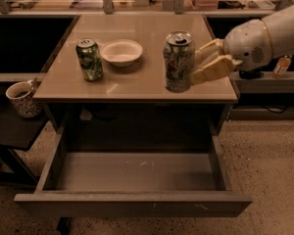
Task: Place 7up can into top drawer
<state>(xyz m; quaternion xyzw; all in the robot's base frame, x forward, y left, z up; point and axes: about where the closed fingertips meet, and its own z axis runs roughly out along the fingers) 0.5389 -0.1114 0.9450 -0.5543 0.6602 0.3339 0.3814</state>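
Camera view looks down on the table [142,84] from its front, with the top drawer [132,204] pulled fully out below the table's front edge, its scuffed grey floor bare. The 7up can [178,61] stands upright over the front right part of the table, pull-tab top showing; its base hangs clear of the tabletop. The gripper [198,65] reaches in from beyond the table's right edge and meets the can on its right side. Its pale fingers [211,72] are closed in against the can's wall, one toward the back of the table and one toward the front, so the can sits clasped between them. The white arm [264,35] runs off past the table's right side. On the left part of the table stands a darker green can [89,59], upright, and just beside it, nearer the table's middle, a shallow white bowl [121,52]. A patterned mug [22,98] sits lower down, off the table's left edge
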